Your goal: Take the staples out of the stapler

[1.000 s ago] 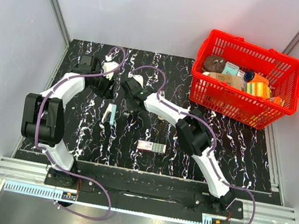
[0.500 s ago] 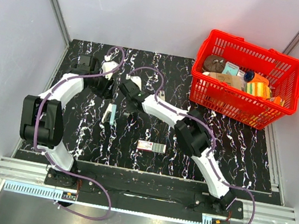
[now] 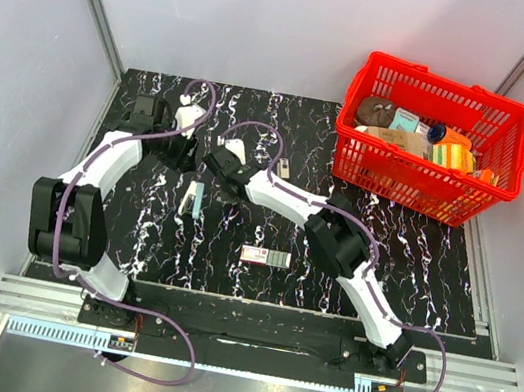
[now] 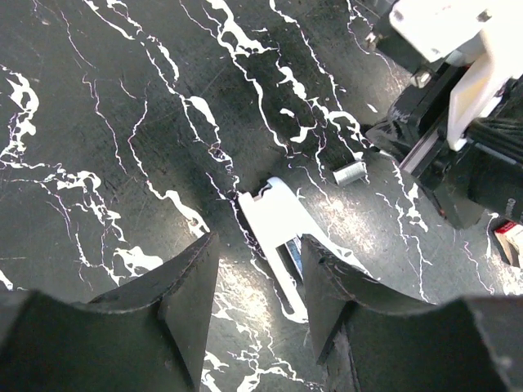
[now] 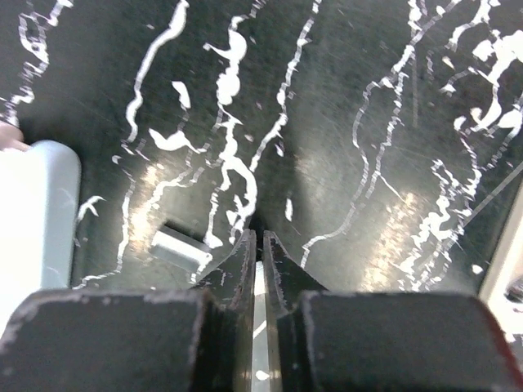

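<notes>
1. Left hand (image 4: 256, 249) hovers spread over the white stapler (image 4: 276, 214), which lies centre-left in the overhead frame on the marbled surface (image 3: 413, 263).
2. Right hand (image 5: 256, 242), fingers pressed together, points down beside a small silver staple piece (image 5: 176, 243).

The far side of the stapler (image 3: 192, 199) is crowded: the left gripper (image 3: 186, 154) and right gripper (image 3: 220, 176) hang close together there, and in the left wrist view the right one blocks the mat (image 3: 135, 224) just beyond a loose staple strip (image 4: 350, 172). The stapler's near and left sides are bare mat, with the box (image 3: 264, 256) lying apart on the near right. The right arm (image 3: 282, 195) bars the way rightward, and the basket (image 3: 416, 188) fills the far right corner, well apart.
</notes>
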{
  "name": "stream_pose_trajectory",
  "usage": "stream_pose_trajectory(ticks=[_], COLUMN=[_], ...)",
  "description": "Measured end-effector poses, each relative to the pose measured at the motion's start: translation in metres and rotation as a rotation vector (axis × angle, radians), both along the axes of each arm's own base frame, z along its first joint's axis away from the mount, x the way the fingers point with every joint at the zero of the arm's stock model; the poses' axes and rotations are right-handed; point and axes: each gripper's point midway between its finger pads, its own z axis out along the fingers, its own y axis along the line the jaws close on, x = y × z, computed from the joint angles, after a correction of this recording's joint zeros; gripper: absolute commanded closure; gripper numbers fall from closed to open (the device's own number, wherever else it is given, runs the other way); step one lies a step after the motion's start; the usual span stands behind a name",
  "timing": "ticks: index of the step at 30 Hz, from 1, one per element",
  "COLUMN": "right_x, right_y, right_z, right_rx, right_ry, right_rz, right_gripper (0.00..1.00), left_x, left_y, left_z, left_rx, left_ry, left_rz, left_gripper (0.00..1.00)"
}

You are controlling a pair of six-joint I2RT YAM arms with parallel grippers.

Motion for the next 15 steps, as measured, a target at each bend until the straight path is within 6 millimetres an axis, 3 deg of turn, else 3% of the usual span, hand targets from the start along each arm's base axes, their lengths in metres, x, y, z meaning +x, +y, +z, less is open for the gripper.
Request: stream_pose_trajectory(ticks=[4, 5, 7, 8, 12, 15], right_x=[-0.007, -0.009, -0.012, -0.013, -0.017, -0.020], right_y=[-0.014, -0.017, -0.021, -0.023, -0.028, -0.033], right_z=[0.000, 0.000, 0.000, 0.000, 0.001, 0.001], right_rx=[-0.042, -0.050, -0.059, -0.064, -0.072, -0.081], right_ry=[0.007, 0.010, 0.018, 0.021, 0.025, 0.026], right_rz=[-0.005, -0.004, -0.004, -0.003, -0.006, -0.011], right_gripper=[0.86, 0.81, 0.61, 0.57, 0.48, 0.46], left_x=[-0.006, -0.007, -0.009, -0.009, -0.012, -0.013], left_y=[0.000, 0.000, 0.000, 0.000, 0.001, 0.001], left_z=[0.005, 0.007, 0.009, 0.010, 0.011, 0.010], left_rx=[0.002, 0.002, 0.003, 0.003, 0.005, 0.007], left_ry=[-0.005, -0.008, -0.014, -0.017, -0.015, -0.012], left_rz=[-0.002, -0.003, -0.005, -0.005, -0.007, -0.010], left_gripper=[0.51, 0.51, 0.51, 0.51, 0.51, 0.51])
